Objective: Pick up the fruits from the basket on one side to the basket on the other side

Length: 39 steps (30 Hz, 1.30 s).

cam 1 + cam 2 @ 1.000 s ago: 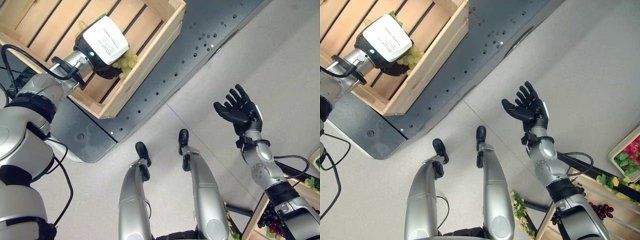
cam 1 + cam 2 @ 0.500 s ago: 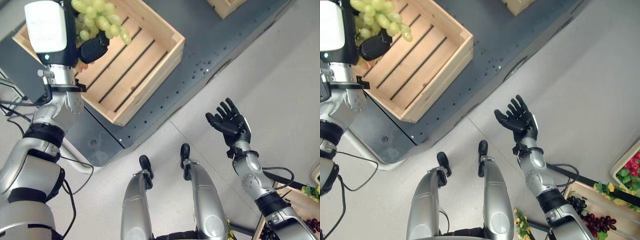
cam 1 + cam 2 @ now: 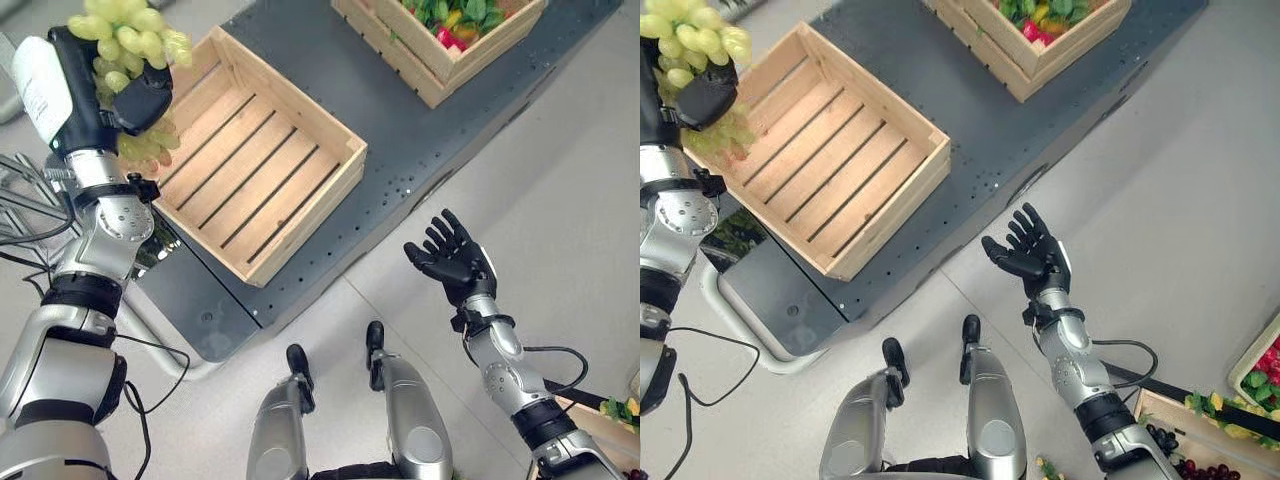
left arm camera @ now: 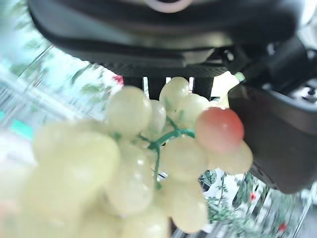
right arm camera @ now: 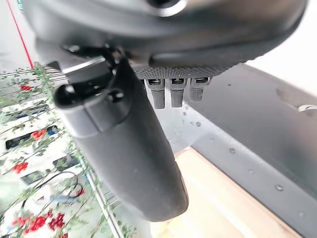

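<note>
Grapes (image 3: pixel 130 35): green bunch, one reddish berry, held aloft in left hand (image 3: pixel 135 95).
Crate (image 3: pixel 255 165): slatted wood, empty, on dark platform.
Far crate (image 3: pixel 455 40): holds mixed vegetables.

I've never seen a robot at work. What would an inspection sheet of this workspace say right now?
Surface: dark grey perforated platform on pale floor.
Job's things: bunch of green grapes lifted beside the empty slatted wooden crate; second wooden crate of mixed produce further back.
Clutter: nothing seen.
Hands: left hand curled round the grapes; right hand open, idle, over the floor.
Cables: black ones along both arms.
Surroundings: crates of fruit at the robot's right.
</note>
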Tool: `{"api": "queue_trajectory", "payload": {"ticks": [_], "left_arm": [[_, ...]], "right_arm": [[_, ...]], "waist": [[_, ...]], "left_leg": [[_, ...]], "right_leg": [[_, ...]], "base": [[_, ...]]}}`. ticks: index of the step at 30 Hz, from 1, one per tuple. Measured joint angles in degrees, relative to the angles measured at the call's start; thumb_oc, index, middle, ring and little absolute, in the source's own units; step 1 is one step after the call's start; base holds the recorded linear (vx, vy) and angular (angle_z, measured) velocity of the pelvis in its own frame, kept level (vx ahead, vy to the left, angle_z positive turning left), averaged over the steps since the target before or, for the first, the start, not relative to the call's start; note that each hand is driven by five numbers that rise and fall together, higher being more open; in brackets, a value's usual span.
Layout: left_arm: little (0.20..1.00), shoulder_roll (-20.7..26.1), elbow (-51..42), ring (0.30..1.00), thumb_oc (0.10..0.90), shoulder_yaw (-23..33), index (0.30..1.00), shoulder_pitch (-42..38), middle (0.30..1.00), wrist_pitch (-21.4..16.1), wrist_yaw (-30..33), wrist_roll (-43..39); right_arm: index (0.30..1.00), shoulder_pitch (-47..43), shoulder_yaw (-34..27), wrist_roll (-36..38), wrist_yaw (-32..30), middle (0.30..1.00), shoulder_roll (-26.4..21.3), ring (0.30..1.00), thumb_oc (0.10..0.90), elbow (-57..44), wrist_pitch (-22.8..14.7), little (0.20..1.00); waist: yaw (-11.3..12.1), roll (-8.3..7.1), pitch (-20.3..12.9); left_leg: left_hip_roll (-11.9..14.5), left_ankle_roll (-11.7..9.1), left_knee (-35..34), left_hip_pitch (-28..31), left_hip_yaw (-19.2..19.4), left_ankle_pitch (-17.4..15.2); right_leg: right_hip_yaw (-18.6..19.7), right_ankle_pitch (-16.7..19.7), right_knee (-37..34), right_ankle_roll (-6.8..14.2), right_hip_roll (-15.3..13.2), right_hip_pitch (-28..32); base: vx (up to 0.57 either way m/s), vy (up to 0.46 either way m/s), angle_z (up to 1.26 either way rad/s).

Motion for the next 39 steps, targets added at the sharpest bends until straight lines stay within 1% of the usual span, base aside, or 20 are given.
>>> {"api": "queue_trajectory", "payload": {"ticks": [1, 3, 4, 5, 6, 8, 10, 12, 14, 17, 18, 20, 23, 25, 27, 28, 31, 34, 36, 39], "left_arm": [[0.300, -0.1, -0.4, 0.300, 0.400, 0.0, 0.300, 0.4, 0.300, 0.0, -1.6, -1.9], [0.300, -0.5, -1.8, 0.300, 0.400, 0.3, 0.300, 1.9, 0.300, 0.1, -7.5, -7.1], [0.300, -0.8, -2.2, 0.300, 0.400, 0.4, 0.300, 2.3, 0.300, 0.2, -9.1, -8.3], [0.300, -1.8, -3.0, 0.300, 0.400, 0.4, 0.300, 3.0, 0.300, 0.4, -11.8, -10.3], [0.300, -2.9, -3.9, 0.300, 0.400, 0.4, 0.300, 3.3, 0.300, 0.7, -14.3, -12.5], [0.300, -4.6, -5.1, 0.300, 0.400, 0.4, 0.300, 3.6, 0.300, 1.4, -17.2, -14.5], [0.300, -6.1, -6.4, 0.300, 0.400, 0.4, 0.300, 3.8, 0.300, 2.1, -20.5, -16.6], [0.300, -7.7, -7.4, 0.300, 0.400, 0.4, 0.300, 4.0, 0.300, 3.1, -22.4, -17.9], [0.300, -8.8, -8.9, 0.300, 0.400, 0.4, 0.300, 4.0, 0.300, 3.8, -24.1, -18.2], [0.300, -9.7, -9.6, 0.300, 0.400, 0.3, 0.300, 4.0, 0.300, 5.4, -26.1, -18.3], [0.300, -10.7, -9.6, 0.300, 0.400, 0.3, 0.300, 4.4, 0.300, 5.8, -27.0, -18.4], [0.300, -11.6, -9.9, 0.300, 0.400, 0.2, 0.300, 4.6, 0.300, 6.9, -28.2, -20.5], [0.300, -11.7, -10.7, 0.300, 0.400, 0.0, 0.300, 4.6, 0.300, 7.9, -29.3, -21.5], [0.300, -11.8, -11.8, 0.300, 0.400, -0.3, 0.300, 4.6, 0.300, 8.5, -30.3, -22.7], [0.300, -12.0, -12.5, 0.300, 0.400, -0.7, 0.300, 4.5, 0.300, 8.9, -31.6, -22.7], [0.300, -12.2, -12.9, 0.300, 0.400, -0.9, 0.300, 4.5, 0.300, 9.2, -32.2, -22.7], [0.300, -12.4, -15.3, 0.300, 0.400, -2.8, 0.300, 4.5, 0.300, 9.7, -32.9, -22.7], [0.300, -12.9, -16.9, 0.300, 0.400, -3.3, 0.300, 4.5, 0.300, 10.0, -33.8, -22.8], [0.300, -13.6, -18.3, 0.300, 0.400, -3.4, 0.300, 4.5, 0.300, 10.0, -34.2, -22.8], [0.300, -15.1, -22.2, 0.300, 0.400, -5.0, 0.300, 4.5, 0.300, 10.6, -34.6, -24.3]], "right_arm": [[0.900, 0.3, -0.1, -0.4, 0.0, 0.900, 0.0, 0.900, 0.800, -0.4, 0.0, 0.900], [0.900, 0.4, -0.3, -2.1, 1.2, 0.900, -0.1, 0.900, 0.800, -1.5, 0.0, 0.900], [0.900, 0.5, -0.4, -2.4, 1.6, 0.900, -0.1, 0.900, 0.800, -1.6, 0.0, 0.900], [0.900, 0.8, -1.0, -4.1, 1.9, 0.900, -0.1, 0.900, 0.800, -2.7, 0.0, 0.900], [0.900, 0.5, -1.1, -4.1, 2.2, 0.900, -0.4, 0.900, 0.800, -3.9, 0.0, 0.900], [0.900, 0.1, -1.2, -4.1, 2.8, 0.900, -0.6, 0.900, 0.800, -5.0, 0.0, 0.900], [0.900, -1.2, -1.2, -4.0, 4.2, 0.900, -0.5, 0.900, 0.800, -5.4, 0.2, 0.900], [0.900, -1.7, -1.2, -4.0, 4.6, 0.900, -0.5, 0.900, 0.800, -5.5, 0.6, 0.900], [0.900, -2.5, -1.1, -4.0, 5.5, 0.900, -0.5, 0.900, 0.800, -6.2, 1.2, 0.900], [0.900, -4.0, -0.9, -4.0, 5.7, 0.900, -0.5, 0.900, 0.800, -6.5, 2.2, 0.900], [0.900, -4.2, -0.6, -4.0, 5.7, 0.900, -0.5, 0.900, 0.800, -6.8, 2.2, 0.900], [0.900, -5.8, 0.5, -4.0, 5.7, 0.900, -0.5, 0.900, 0.800, -7.1, 2.6, 0.900], [0.900, -9.6, 2.0, -4.0, 5.6, 0.900, -0.5, 0.900, 0.800, -7.4, 4.0, 0.900], [0.900, -13.5, 3.4, -4.0, 5.4, 0.900, -0.5, 0.900, 0.800, -7.4, 6.0, 0.900], [0.900, -15.9, 3.6, -4.0, 5.1, 0.900, -0.1, 0.900, 0.800, -7.4, 7.8, 0.900], [0.900, -16.7, 3.6, -4.0, 4.7, 0.900, -0.1, 0.900, 0.800, -7.4, 8.5, 0.900], [0.900, -17.7, 3.9, -3.9, 4.2, 0.900, 0.5, 0.900, 0.800, -7.4, 9.7, 0.900], [0.900, -18.4, 5.8, -3.7, 4.1, 0.900, 0.9, 0.900, 0.800, -7.4, 10.8, 0.900], [0.900, -18.5, 6.6, -3.6, 4.1, 0.900, 2.2, 0.900, 0.800, -7.2, 11.7, 0.900], [0.900, -18.6, 8.1, -1.5, 4.1, 0.900, 3.4, 0.900, 0.800, -6.9, 13.5, 0.900]], "waist": [[0.0, 0.34, -0.2], [0.3, 1.77, -0.6], [0.3, 2.16, -0.8], [0.4, 3.17, -1.5], [0.6, 3.81, -1.8], [0.7, 4.44, -2.2], [1.0, 4.54, -2.3], [1.5, 4.55, -2.3], [2.0, 4.58, -3.8], [2.1, 4.61, -4.0], [2.3, 4.61, -5.6], [3.3, 4.43, -7.6], [3.5, 4.50, -8.1], [3.6, 4.51, -8.1], [5.0, 4.51, -8.1], [5.1, 4.51, -8.1], [6.5, 4.39, -8.2], [7.0, 4.16, -8.4], [7.6, 3.87, -8.6], [7.9, 3.68, -8.7]], "left_leg": [[0.0, 0.0, -1.2, 1.0, 0.0, 0.4], [0.0, -0.2, -5.1, 4.5, 0.1, 1.6], [-0.1, -0.3, -6.3, 5.5, 0.1, 2.0], [-0.1, -0.4, -8.0, 6.8, 0.1, 2.4], [-0.1, -0.4, -9.2, 8.1, 0.1, 2.6], [-0.2, -0.4, -10.1, 9.5, 0.1, 2.6], [-0.1, -0.5, -11.3, 11.7, 0.1, 2.6], [0.0, -0.5, -12.3, 13.7, 0.0, 2.6], [-0.1, -0.7, -13.4, 14.0, -0.1, 2.8], [0.0, -0.7, -14.2, 15.8, -1.1, 2.8], [0.0, -0.9, -15.0, 16.0, -1.4, 2.9], [0.0, -0.9, -15.4, 15.8, -1.5, 3.0], [-0.1, -0.9, -15.4, 16.0, -2.3, 3.0], [-0.3, -0.9, -15.4, 16.0, -2.8, 3.0], [-0.2, -0.9, -15.4, 16.0, -2.9, 3.0], [-0.2, -0.9, -15.4, 16.0, -3.1, 3.0], [-0.3, -0.9, -15.4, 15.9, -4.2, 3.0], [-0.3, -0.8, -15.4, 15.8, -4.5, 3.0], [-0.3, -0.8, -15.4, 15.8, -4.6, 3.1], [-0.4, -0.7, -15.4, 16.0, -5.7, 3.2]], "right_leg": [[-0.1, 0.1, -0.8, 0.0, 0.1, 0.9], [-0.5, 1.1, -4.2, 0.2, 0.9, 4.2], [-0.6, 1.3, -5.2, 0.3, 1.1, 5.1], [-0.7, 1.5, -6.5, 0.4, 1.4, 6.5], [-1.2, 1.6, -7.7, 0.6, 1.5, 7.7], [-1.6, 1.7, -9.0, 0.7, 1.7, 9.4], [-1.8, 1.8, -10.4, 0.9, 1.9, 11.8], [-2.0, 1.9, -11.8, 1.0, 2.1, 14.0], [-2.1, 2.0, -13.1, 1.3, 2.4, 14.5], [-3.0, 2.4, -15.0, 1.5, 2.5, 17.3], [-3.5, 2.4, -16.1, 1.5, 2.6, 17.8], [-3.5, 3.5, -18.5, 1.6, 2.9, 18.7], [-4.0, 4.1, -19.8, 1.7, 3.0, 19.7], [-4.6, 4.1, -19.8, 1.7, 2.9, 19.9], [-4.9, 4.1, -19.8, 1.7, 2.9, 20.0], [-5.1, 4.1, -19.8, 1.7, 2.8, 20.1], [-5.3, 4.1, -19.8, 1.7, 2.8, 20.2], [-5.5, 4.1, -19.8, 1.7, 2.7, 20.3], [-5.7, 4.1, -19.8, 1.7, 2.7, 20.4], [-6.6, 4.1, -19.8, 1.7, 2.6, 21.1]], "base": [[0.10, -0.030, 0.06], [0.08, -0.040, 0.02], [0.05, -0.057, 0.02], [0.05, -0.062, 0.02], [0.05, -0.066, 0.03], [0.06, -0.065, 0.05], [0.11, -0.099, 0.02], [0.05, -0.065, 0.02], [0.06, -0.088, 0.06], [0.05, -0.102, 0.14], [0.03, -0.108, 0.18], [0.03, -0.108, 0.06], [0.01, -0.102, 0.11], [0.00, -0.090, 0.11], [0.02, -0.109, 0.03], [0.03, -0.088, 0.08], [0.03, -0.067, 0.09], [0.03, -0.077, 0.05], [0.05, -0.060, 0.04], [0.04, -0.043, 0.15]]}}
